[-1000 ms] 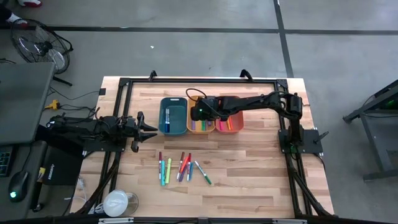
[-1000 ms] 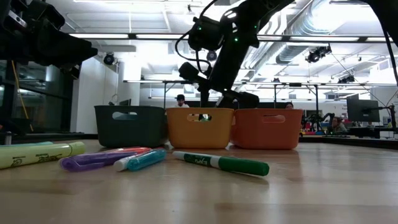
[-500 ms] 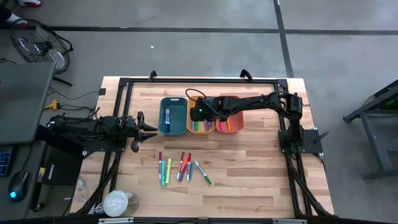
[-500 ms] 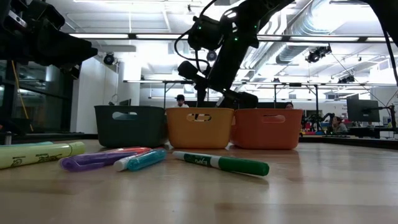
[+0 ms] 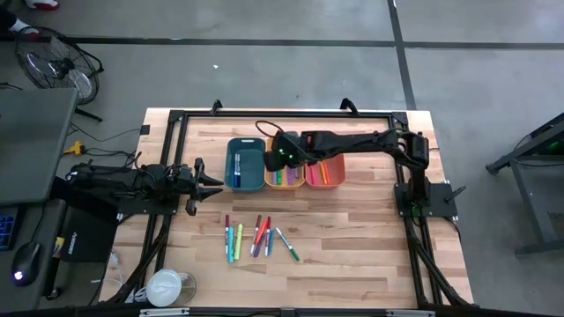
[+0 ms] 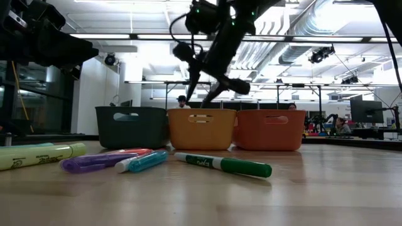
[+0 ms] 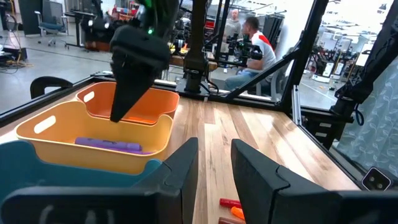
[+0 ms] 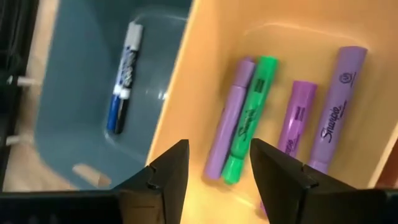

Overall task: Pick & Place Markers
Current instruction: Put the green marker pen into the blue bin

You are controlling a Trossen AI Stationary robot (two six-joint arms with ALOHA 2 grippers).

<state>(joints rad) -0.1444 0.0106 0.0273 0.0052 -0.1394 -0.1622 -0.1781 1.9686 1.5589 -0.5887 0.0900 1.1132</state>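
Most of the loose markers (image 5: 257, 238) lie in a short row on the bench, nearer its front edge than its back, roughly midway between the left and right edges. From the low view a green-and-white one (image 6: 223, 164) lies at the right of the row, a teal one (image 6: 141, 161) and a purple one (image 6: 100, 162) beside it, and a yellow-green one (image 6: 39, 156) at the left end. More markers already sit in the bins. The yellow bin (image 8: 214, 56) holds three purple ones and a green one (image 8: 249, 121) lying side by side on its floor. The teal bin (image 8: 74, 99) just beside it holds a blue one (image 8: 122, 79). The orange bin (image 5: 326, 173), at the right of the three, also holds several markers. The three bins stand touching in a row toward the back edge of the bench.

The right gripper (image 5: 280, 158) hangs over the yellow bin, close to the wall it shares with the teal bin. Its fingers (image 8: 168, 174) stand apart with nothing between them.

The left gripper (image 5: 211, 186) waits at the left edge of the bench, pointing toward the teal bin. Its fingers (image 7: 180, 168) are set a little apart and hold nothing.
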